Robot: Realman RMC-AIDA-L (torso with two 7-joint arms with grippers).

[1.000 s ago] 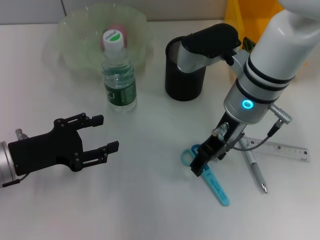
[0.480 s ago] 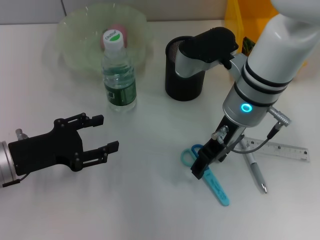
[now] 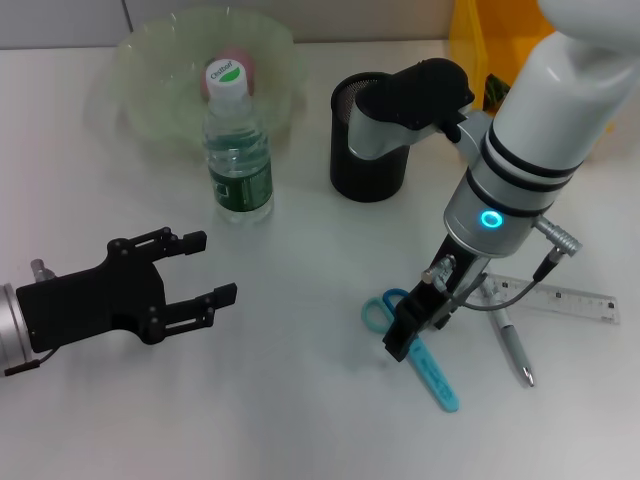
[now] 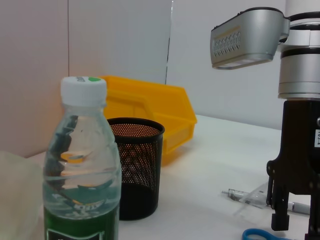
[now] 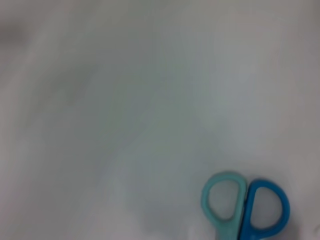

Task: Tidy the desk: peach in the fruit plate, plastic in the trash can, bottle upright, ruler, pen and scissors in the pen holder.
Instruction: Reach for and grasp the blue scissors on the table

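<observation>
Scissors, blue plastic-handled (image 3: pixel 420 352), lie flat on the desk directly under the right gripper (image 3: pixel 410 325); its fingers are spread. The step is grasping them; next comes closing, lifting toward the black mesh pen holder (image 3: pixel 365 150) beyond. The left gripper (image 3: pixel 205 268) hovers open, well apart.

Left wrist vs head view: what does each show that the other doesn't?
Only the left wrist view: the yellow bin's full side face and the pen holder's mesh wall from table level.

Only the head view: the peach in the fruit plate, the ruler, the open left claw, and the scissors' full length.

Both: the upright bottle, pen holder, pen, scissors handle and right claw low over the scissors.
</observation>
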